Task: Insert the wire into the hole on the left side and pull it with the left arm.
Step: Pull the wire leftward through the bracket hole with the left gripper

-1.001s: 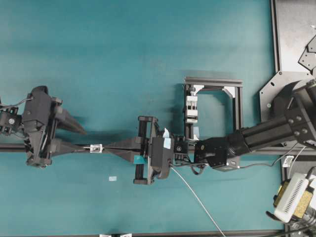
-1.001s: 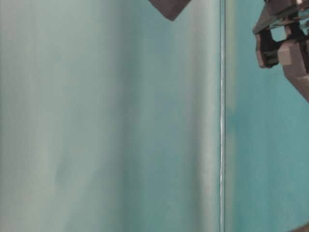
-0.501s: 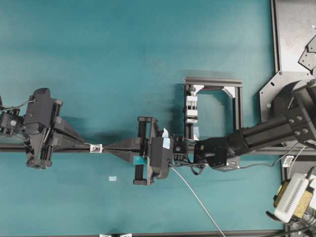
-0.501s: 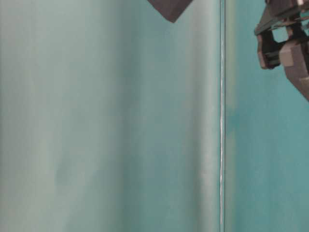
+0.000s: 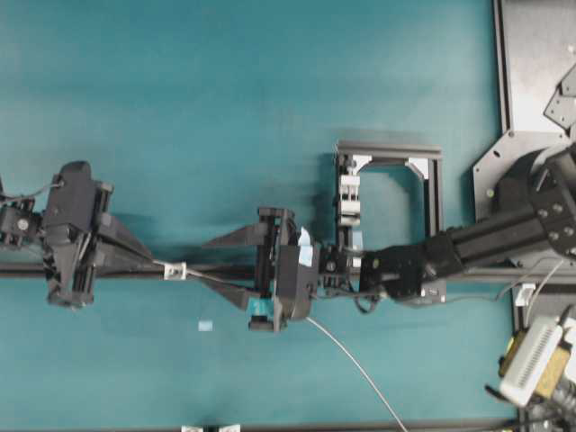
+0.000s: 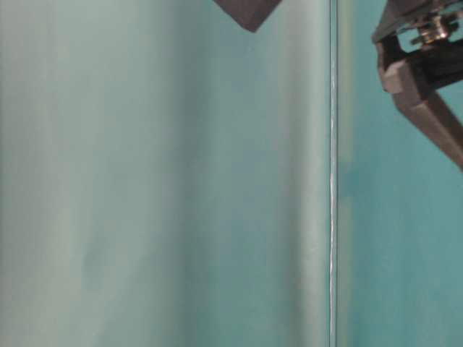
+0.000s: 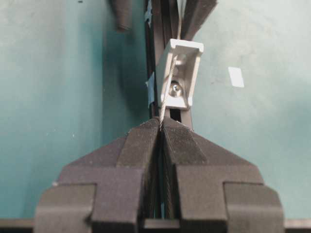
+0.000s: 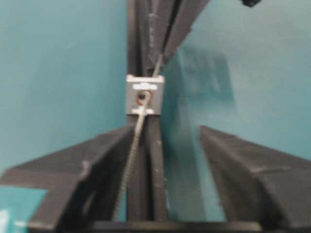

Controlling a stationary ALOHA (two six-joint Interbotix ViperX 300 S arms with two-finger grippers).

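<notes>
The wire runs from the bottom edge up past my right gripper and through the hole in the small white bracket on the black rail. In the left wrist view the wire comes out of the bracket and is pinched between the tips of my left gripper. That left gripper sits just left of the bracket, shut on the wire. My right gripper is just right of the bracket, open. The wire lies loose beside its left finger, and the right gripper holds nothing.
A black aluminium frame holding a white clip block stands behind the right wrist. The black rail crosses the teal table. A small white tape scrap lies in front. A grey metal base plate fills the right edge.
My left gripper stayed at the bracket and shut on the wire. My right gripper, shut on the wire before, has opened and let it go.
</notes>
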